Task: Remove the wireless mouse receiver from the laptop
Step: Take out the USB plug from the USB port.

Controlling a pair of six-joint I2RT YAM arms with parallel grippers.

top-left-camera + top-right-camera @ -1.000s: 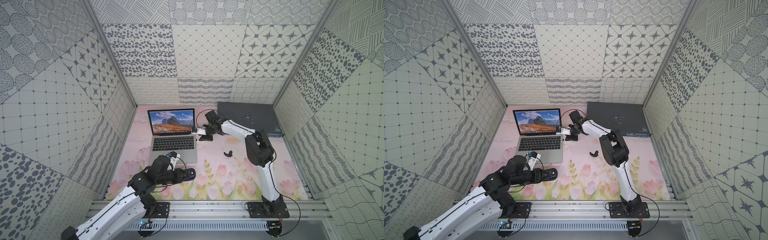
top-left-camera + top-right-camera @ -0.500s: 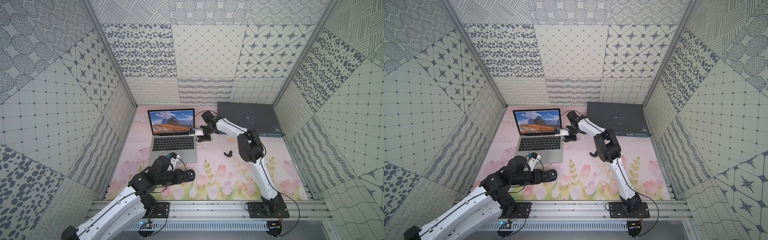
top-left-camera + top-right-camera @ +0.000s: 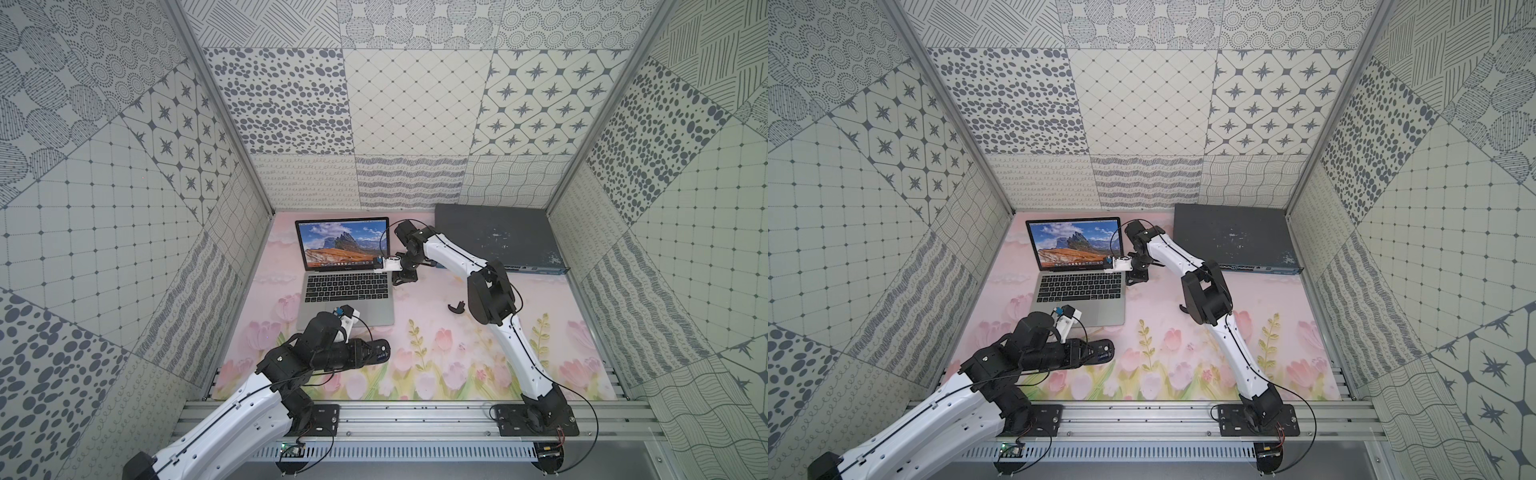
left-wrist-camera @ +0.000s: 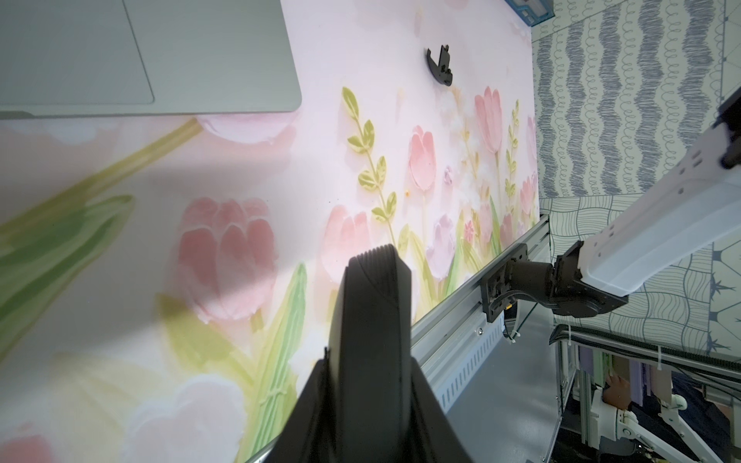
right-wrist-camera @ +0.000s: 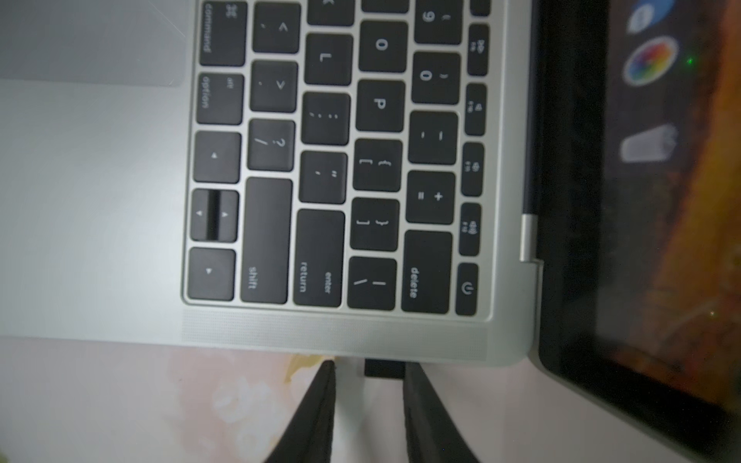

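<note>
The right fingers (image 5: 318, 401) stood parted on either side of the wireless mouse receiver (image 5: 383, 368), one almost against it, the other a gap away, not clamped. The receiver sat plugged into the side edge of the laptop (image 5: 100, 200), near the hinge corner, on the floral bench (image 3: 436, 324). The left fingers (image 4: 373, 300) were pressed together, empty, over the bench near the laptop's front edge.

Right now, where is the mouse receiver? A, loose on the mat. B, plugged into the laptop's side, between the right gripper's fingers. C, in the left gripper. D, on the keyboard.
B: the right wrist view shows the wireless mouse receiver sticking out of the laptop edge, with the right gripper straddling it, jaws not yet closed on it.
</note>
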